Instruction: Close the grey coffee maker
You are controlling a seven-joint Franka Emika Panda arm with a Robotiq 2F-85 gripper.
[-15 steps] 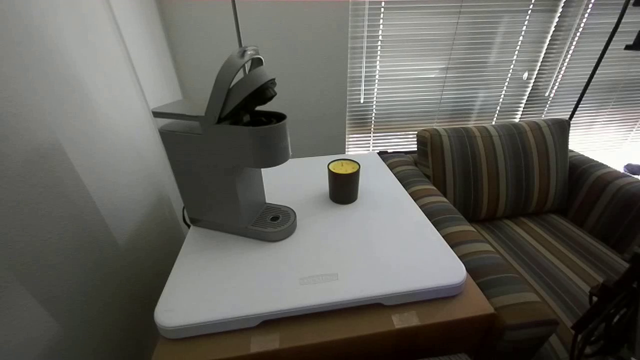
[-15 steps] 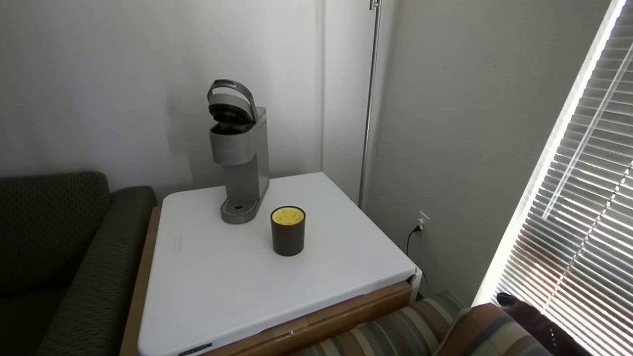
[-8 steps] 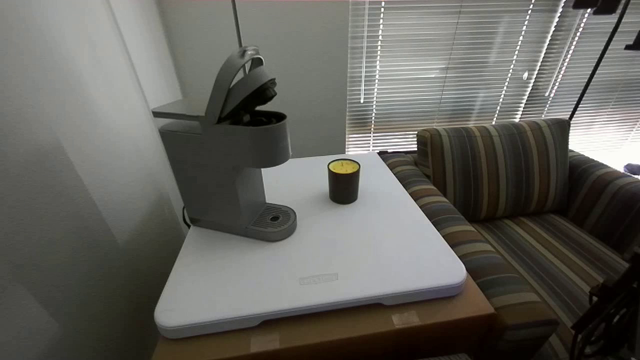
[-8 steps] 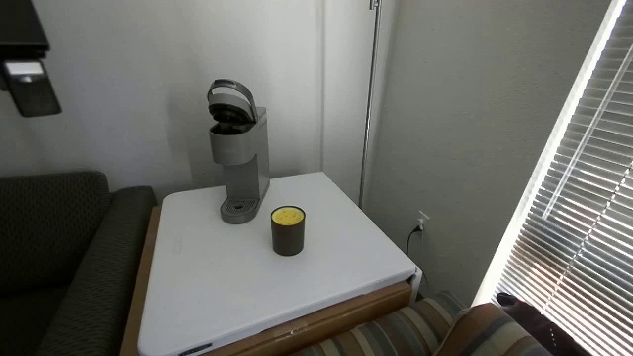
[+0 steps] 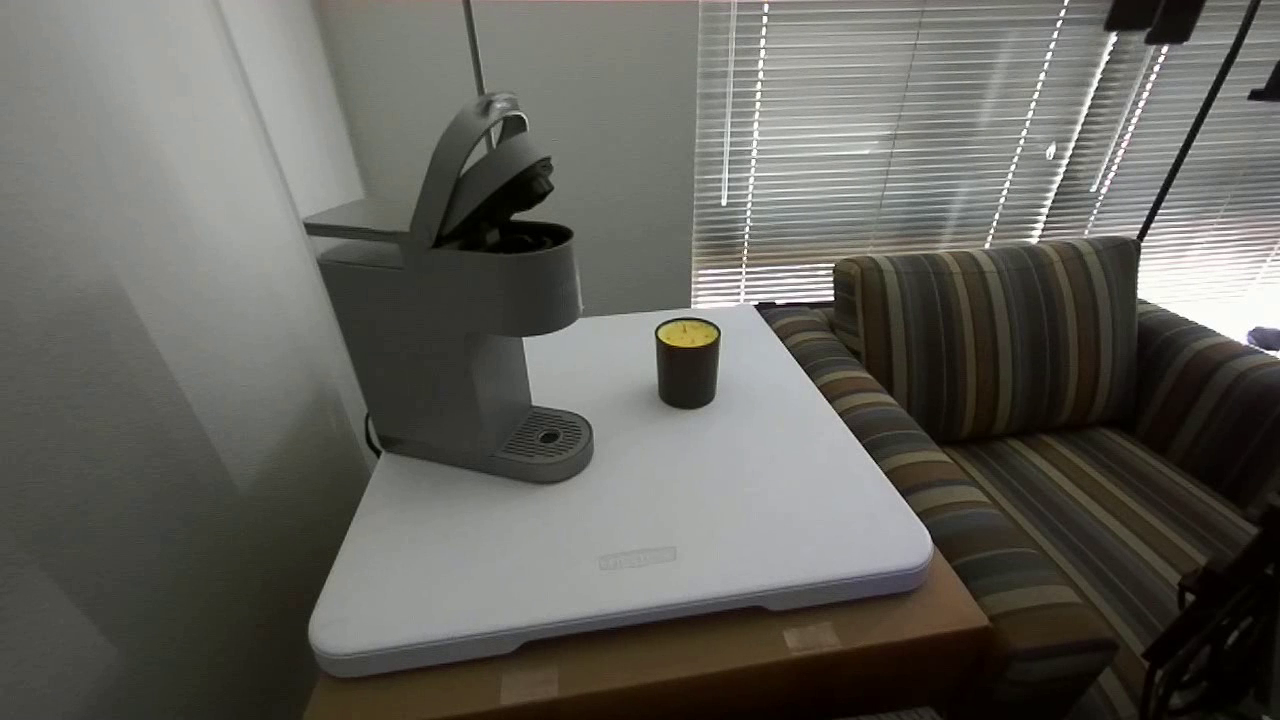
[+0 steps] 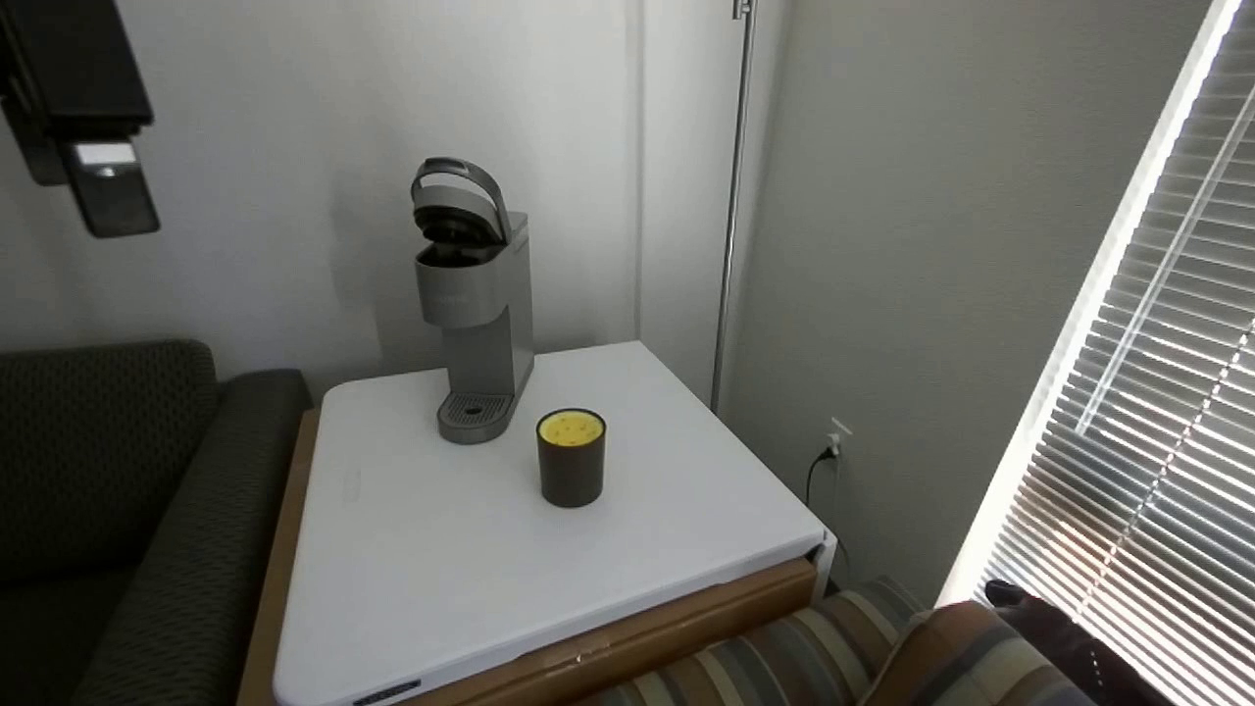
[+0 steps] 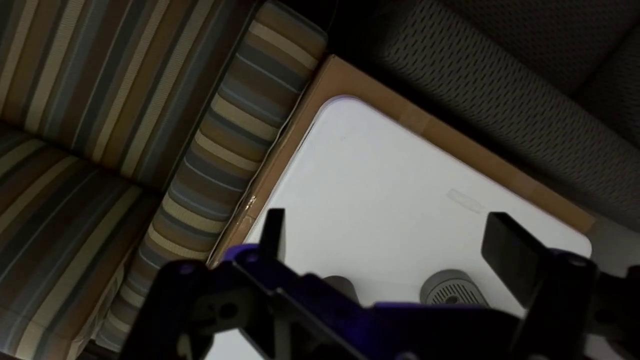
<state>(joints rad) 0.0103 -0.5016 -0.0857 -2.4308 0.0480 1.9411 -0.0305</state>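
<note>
"What could spoil this?"

"Not the striped armchair [image 5: 1010, 380], I'd say. But the white table [image 5: 760, 500] lies on a brown box [image 5: 690, 650], and a hard shove might make it shift."

"And the coffee maker [image 5: 445, 320]?"

"Upright on the table, its back close to the wall [image 5: 200, 300]. It looks tall for its footing, so pushing sideways instead of down could slide or tip it."

"How does the lid [image 5: 490, 178] stand?"

"Raised, with its handle [image 5: 445, 165] up too, so the closing isn't done. Press too far back and it may stop halfway; anything poked through the handle's loop might snag."

"Where's the gripper [image 7: 390, 240]?"

"High up, near the top edge in both exterior views, pointing roughly down and well apart from the coffee maker. A straight drop from there would probably miss the lid, so it must cross over first."

"Anything small in the way?"

"The dark jar [image 6: 572, 476], near the coffee maker's base but not touching. Coming across too low could knock it over."

"And the fingers [image 7: 510, 260]?"

"Spread wide, holding nothing. I'd bring them together for pressing, lest one slide past the lid's edge."
</note>
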